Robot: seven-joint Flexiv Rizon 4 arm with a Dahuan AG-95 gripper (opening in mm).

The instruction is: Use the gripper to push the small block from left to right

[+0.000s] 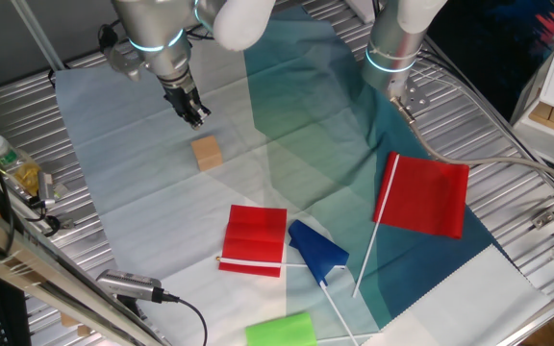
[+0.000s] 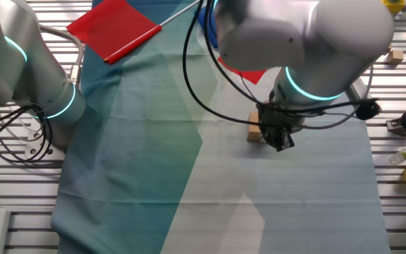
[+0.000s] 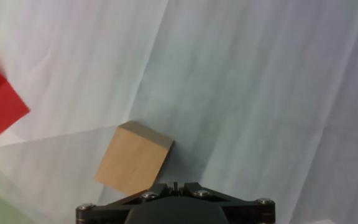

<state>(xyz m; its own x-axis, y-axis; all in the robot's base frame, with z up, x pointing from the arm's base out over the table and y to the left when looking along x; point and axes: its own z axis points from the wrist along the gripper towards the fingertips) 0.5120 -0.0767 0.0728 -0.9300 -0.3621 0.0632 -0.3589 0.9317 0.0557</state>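
Observation:
The small block [image 1: 207,153] is a tan wooden cube lying on the pale cloth. It also shows in the other fixed view [image 2: 254,131], partly behind the gripper, and in the hand view [image 3: 133,159]. My gripper [image 1: 196,117] is narrow and black, on the bulky silver-white arm with a cyan ring. It hangs just behind and to the left of the block, a little above the cloth. In the hand view the fingers [image 3: 175,186] stand together with no gap, holding nothing. The gripper also shows in the other fixed view [image 2: 278,141].
Two red flags [image 1: 255,239] [image 1: 423,195], a blue flag [image 1: 317,252] and a bright green piece [image 1: 281,330] lie in front of the block. A second slim silver arm [image 1: 393,43] stands at the back right. A bottle [image 1: 12,165] sits at the left edge.

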